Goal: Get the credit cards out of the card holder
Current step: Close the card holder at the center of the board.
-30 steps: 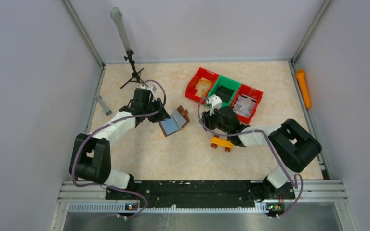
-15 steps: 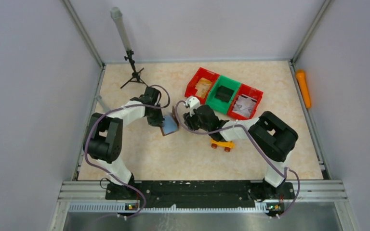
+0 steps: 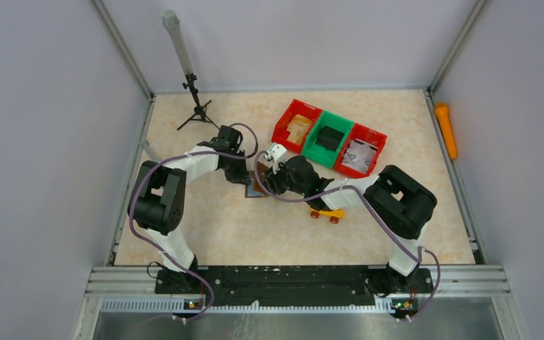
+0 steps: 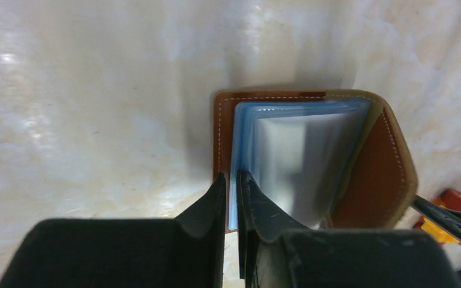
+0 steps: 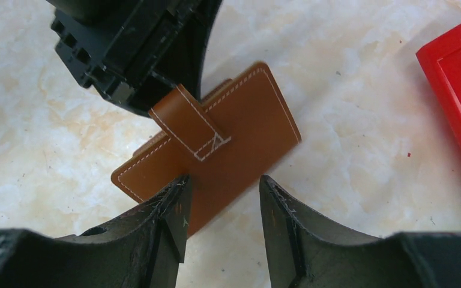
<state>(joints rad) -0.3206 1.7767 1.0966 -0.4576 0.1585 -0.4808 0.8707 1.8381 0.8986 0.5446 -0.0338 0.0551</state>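
Observation:
The brown card holder (image 4: 384, 180) stands half open on the table, its greyish-blue inner pockets (image 4: 300, 156) facing the left wrist camera. My left gripper (image 4: 233, 177) is shut on the near edge of its left cover and pocket stack. In the right wrist view the holder's outer face with its strap (image 5: 216, 150) lies just beyond my open right gripper (image 5: 225, 198), its lower edge between the fingers. In the top view the holder (image 3: 255, 191) sits between the left gripper (image 3: 246, 178) and the right gripper (image 3: 264, 185). No single credit card can be told apart from the pockets.
An orange toy car (image 3: 326, 211) sits just right of the holder, also in the left wrist view (image 4: 456, 207). Red, green and red bins (image 3: 329, 138) stand behind; one red bin edge (image 5: 456, 90) is close. A small tripod (image 3: 195, 106) stands back left. An orange object (image 3: 445, 129) lies at the right wall.
Both arms have closed in on the card holder. The left gripper has come down and shut on its edge. The right gripper has moved left from beside the toy car to the holder's outer face.

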